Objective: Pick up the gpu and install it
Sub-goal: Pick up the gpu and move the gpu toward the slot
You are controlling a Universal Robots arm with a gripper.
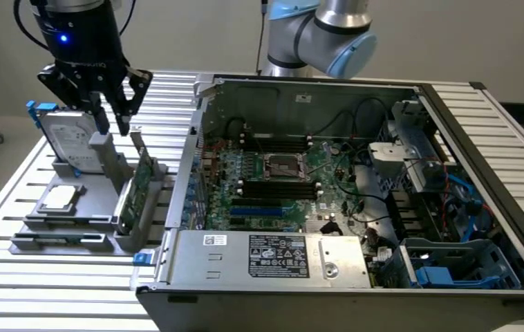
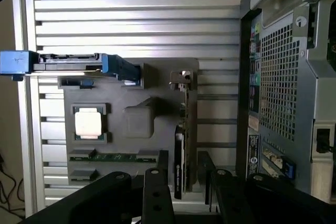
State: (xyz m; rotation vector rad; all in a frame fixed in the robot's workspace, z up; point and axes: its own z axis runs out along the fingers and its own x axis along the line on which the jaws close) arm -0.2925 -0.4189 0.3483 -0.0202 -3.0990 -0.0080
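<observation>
**A:** Entry, pick-up stage. Where is the card?

**B:** The gpu, a small flat green circuit board with a silver end bracket (image 1: 131, 194), stands on edge in a slot of the grey moulded holder (image 1: 87, 225) on the slatted aluminium desk (image 1: 22, 277). It is not yet in the open black-and-silver computer case (image 1: 317, 97), which sits at 3 o'clock from the holder in the exterior view.

**A:** Gripper?

**B:** The black two-finger gripper (image 1: 115, 126) has its jaws spread, with nothing clamped. It hangs above the holder. Seen from the exterior view, the card lies toward 5 o'clock from the tips, below them. I judge them apart, not touching, though I cannot tell how close.

**A:** Long axis?

**B:** It runs roughly 12 to 6 o'clock in the exterior view, with the bracket end at 12. In the wrist view the card shows edge-on as a thin strip, with the black fingers (image 2: 156, 192) standing one to each side of its line. So the opening spans the thin dimension. I judge that squarely aligned.

**A:** Neighbours?

**B:** A silver hard drive in a blue frame (image 1: 63, 135) stands upright at 9 o'clock from the tips, near but apart. A small square silver processor chip (image 1: 59, 197) lies flat at 9 o'clock from the card. Both are outside the jaws' line.
</observation>
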